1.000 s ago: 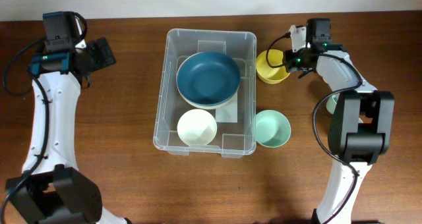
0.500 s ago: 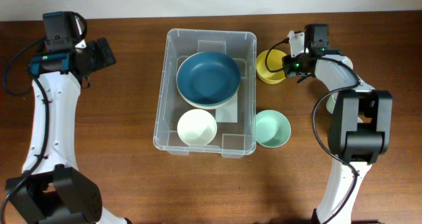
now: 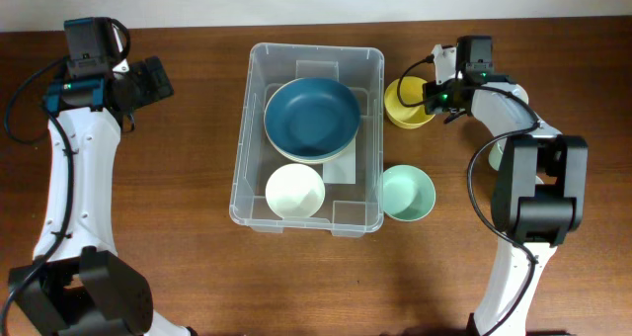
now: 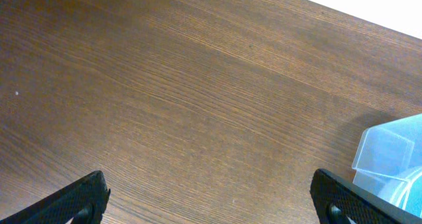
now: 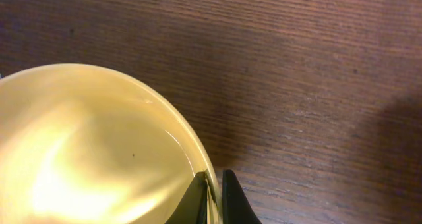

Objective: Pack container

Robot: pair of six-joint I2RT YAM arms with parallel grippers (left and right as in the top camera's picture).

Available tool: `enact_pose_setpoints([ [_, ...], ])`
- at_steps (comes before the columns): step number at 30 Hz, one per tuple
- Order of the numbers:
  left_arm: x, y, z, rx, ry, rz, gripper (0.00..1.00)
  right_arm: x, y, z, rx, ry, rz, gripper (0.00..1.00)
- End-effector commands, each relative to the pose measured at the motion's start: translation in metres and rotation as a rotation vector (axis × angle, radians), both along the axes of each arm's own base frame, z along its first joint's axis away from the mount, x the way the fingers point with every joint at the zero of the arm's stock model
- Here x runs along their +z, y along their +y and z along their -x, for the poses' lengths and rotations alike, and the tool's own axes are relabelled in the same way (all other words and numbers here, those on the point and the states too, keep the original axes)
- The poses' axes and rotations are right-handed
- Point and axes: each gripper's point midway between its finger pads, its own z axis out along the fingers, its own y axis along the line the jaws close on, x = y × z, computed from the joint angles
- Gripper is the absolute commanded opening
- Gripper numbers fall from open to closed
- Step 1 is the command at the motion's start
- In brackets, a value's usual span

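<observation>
Right wrist: right jaws pinch the rim of the yellow bowl [image 5: 99, 158]. Next, lift it toward nine o'clock into the container [image 3: 316, 51]. Left jaws gape wide.

Only container [image 4: 393, 159] corner visible in left wrist view; yellow bowl [image 5: 92, 158] cropped at frame edge in right wrist view.

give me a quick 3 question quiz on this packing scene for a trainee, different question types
1. True or false: the mint bowl sits on the table, outside the container.
2. The right gripper is shut on which part of the yellow bowl? A the rim, B the base, C no part, it is open.
3. How many bowls lie inside the container?
Key: 1 true. 2 A. 3 two.
</observation>
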Motion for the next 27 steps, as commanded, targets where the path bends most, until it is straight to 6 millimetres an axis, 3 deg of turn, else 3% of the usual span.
enact_pose_setpoints([
  [1, 0.012, 0.002, -0.001, 0.003, -0.027, -0.009, 1.00, 0.039, -0.004, -0.012, -0.043, -0.069, -0.024, 0.04],
  [6, 0.012, 0.002, -0.001, 0.003, -0.027, -0.009, 1.00, 0.079, -0.006, -0.013, -0.047, -0.131, -0.019, 0.04],
  [16, 0.012, 0.002, -0.001, 0.003, -0.027, -0.009, 1.00, 0.097, -0.013, -0.007, -0.062, -0.144, -0.040, 0.04],
  [20, 0.012, 0.002, -0.001, 0.003, -0.027, -0.009, 1.00, 0.139, -0.012, -0.009, -0.056, -0.234, -0.041, 0.04],
  [21, 0.012, 0.002, -0.001, 0.003, -0.027, -0.009, 1.00, 0.164, -0.013, -0.007, -0.059, -0.283, -0.033, 0.04],
  [23, 0.012, 0.002, -0.001, 0.003, -0.027, -0.009, 1.00, 0.187, -0.016, -0.003, -0.073, -0.327, -0.013, 0.04],
  [27, 0.012, 0.002, -0.001, 0.003, -0.027, -0.008, 1.00, 0.233, -0.017, 0.016, -0.084, -0.393, 0.004, 0.04],
])
